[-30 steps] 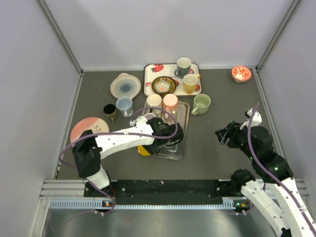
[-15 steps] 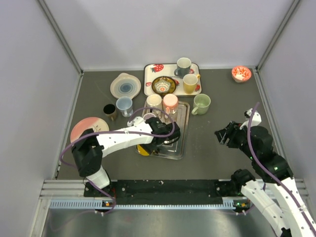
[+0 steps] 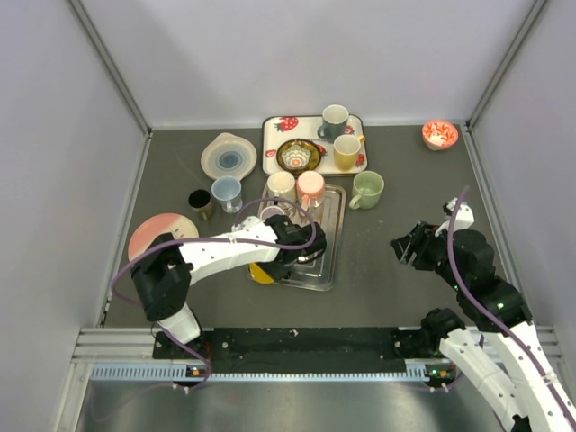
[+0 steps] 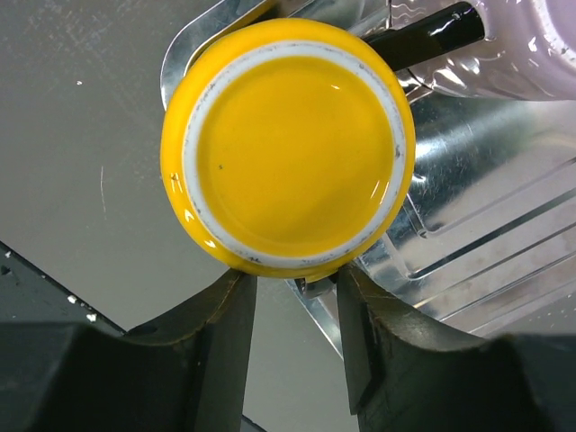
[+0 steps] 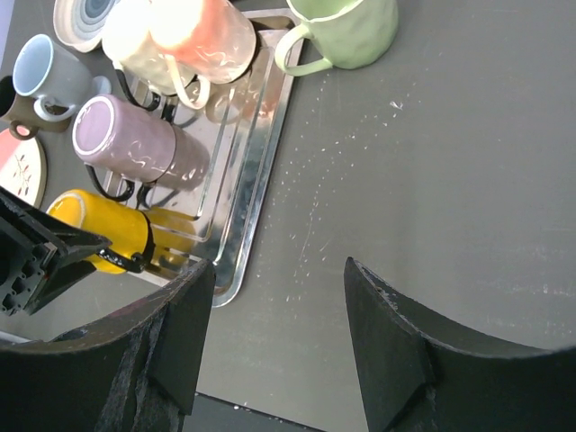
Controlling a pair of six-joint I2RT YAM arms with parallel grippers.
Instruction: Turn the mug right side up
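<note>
A yellow mug (image 3: 260,274) stands upside down on the near left corner of the steel tray (image 3: 326,256), its base facing up in the left wrist view (image 4: 288,144). It also shows in the right wrist view (image 5: 94,229), with a dark handle (image 5: 135,263). My left gripper (image 3: 284,261) is low against the mug. Its fingers (image 4: 225,333) stand either side of the handle stub (image 4: 317,286) with a gap, not closed on it. My right gripper (image 3: 407,247) is open and empty over the bare table right of the tray.
A purple mug (image 5: 135,144), a cream mug (image 3: 281,186) and a pink mug (image 3: 310,187) stand upside down on the tray. A green mug (image 3: 366,189), a patterned tray (image 3: 274,144) with mugs and a bowl, plates (image 3: 229,156) and a small red bowl (image 3: 439,135) lie further back.
My left gripper has shifted slightly left, closer onto the yellow mug. The mug and the right arm have not visibly moved.
</note>
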